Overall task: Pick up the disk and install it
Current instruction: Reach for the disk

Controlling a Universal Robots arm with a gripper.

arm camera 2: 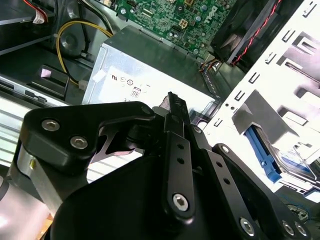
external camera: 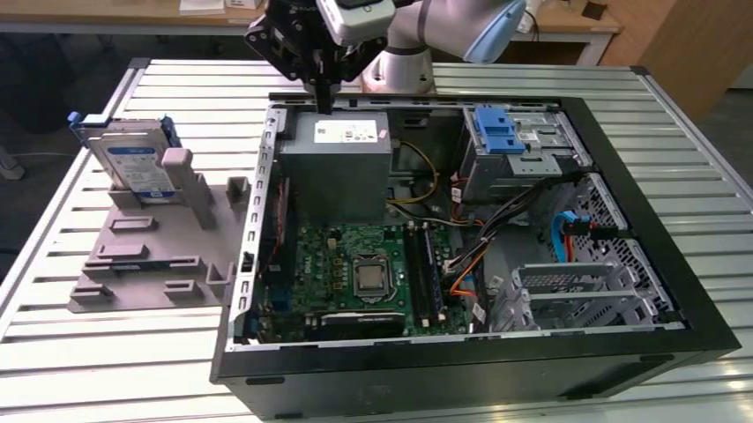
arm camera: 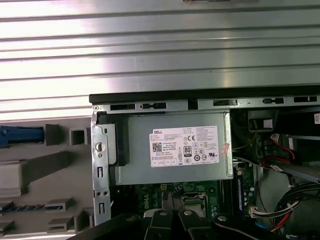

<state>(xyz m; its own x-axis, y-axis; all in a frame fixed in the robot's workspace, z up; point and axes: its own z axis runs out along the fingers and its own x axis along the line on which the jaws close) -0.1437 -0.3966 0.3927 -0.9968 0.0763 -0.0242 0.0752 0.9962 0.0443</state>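
One blue-framed silver disk (external camera: pixel 127 163) upright in one grey plastic rack (external camera: pixel 141 264), exterior view's upper left, one black gripper (external camera: pixel 320 106) clenched empty over one open black case (external camera: pixel 471 370)

A flat silver metal hard drive (external camera: pixel 127 159), white-and-blue labelled and blue-framed, stands on edge in a grey slotted stand (external camera: pixel 153 256), on the exterior view's left of the open computer case (external camera: pixel 471 374).
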